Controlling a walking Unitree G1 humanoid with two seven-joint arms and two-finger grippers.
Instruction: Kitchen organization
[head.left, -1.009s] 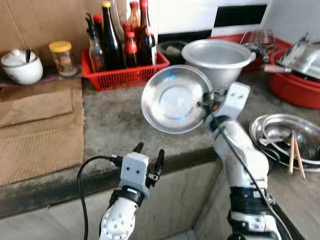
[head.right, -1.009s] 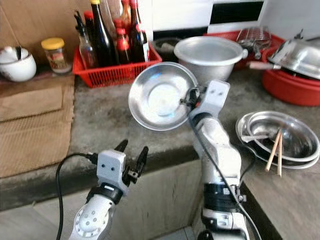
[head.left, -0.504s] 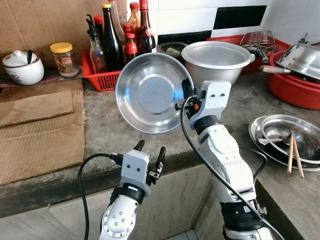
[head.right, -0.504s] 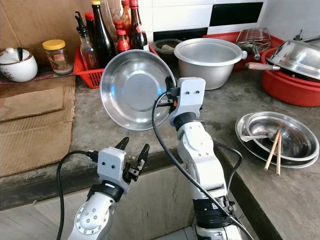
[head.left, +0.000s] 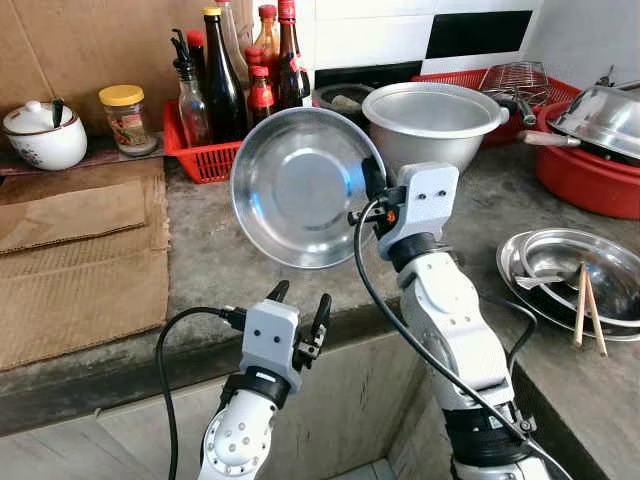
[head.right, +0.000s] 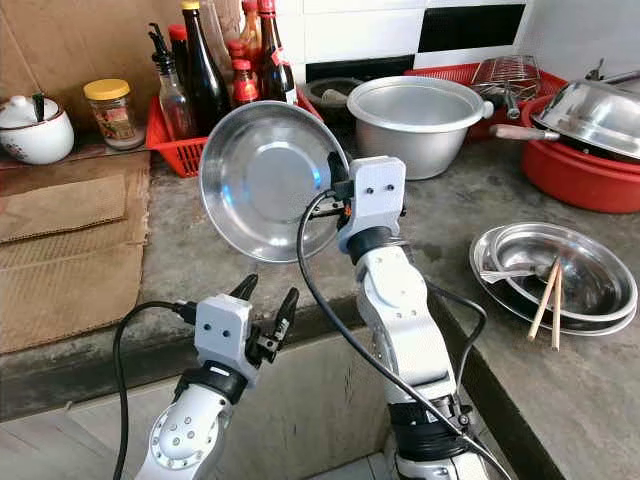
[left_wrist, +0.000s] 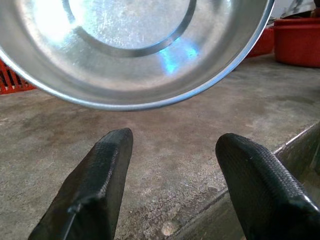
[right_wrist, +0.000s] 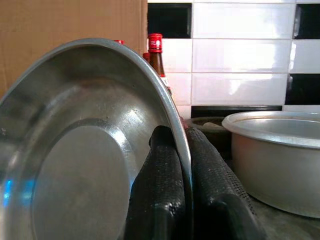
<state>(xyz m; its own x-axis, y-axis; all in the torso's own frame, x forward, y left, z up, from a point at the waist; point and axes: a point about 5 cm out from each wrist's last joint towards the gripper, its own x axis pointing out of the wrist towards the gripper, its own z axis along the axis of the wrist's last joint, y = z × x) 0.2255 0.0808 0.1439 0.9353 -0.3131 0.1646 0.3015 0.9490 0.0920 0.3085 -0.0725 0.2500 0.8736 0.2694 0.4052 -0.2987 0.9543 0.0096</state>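
Note:
A shallow steel dish (head.left: 300, 185) hangs on edge above the grey concrete counter (head.left: 230, 260), its hollow side facing me. My right gripper (head.left: 366, 183) is shut on its right rim; in the right wrist view both fingers (right_wrist: 162, 195) pinch the rim (right_wrist: 182, 150). My left gripper (head.left: 298, 300) stands open below the dish at the counter's front edge, holding nothing. In the left wrist view its fingers (left_wrist: 100, 185) are spread apart under the dish (left_wrist: 135, 45).
A red basket of sauce bottles (head.left: 235, 90) stands at the back. A large aluminium pot (head.left: 435, 115) sits right of it, a red basin with a steel lid (head.left: 595, 140) further right. Stacked steel dishes with chopsticks (head.left: 575, 285) lie at the right. Cardboard (head.left: 80, 250) covers the left.
The right gripper has carried the dish leftward from in front of the pot and turned its hollow side toward me. Over the last half second it barely moved. The left gripper stayed put.

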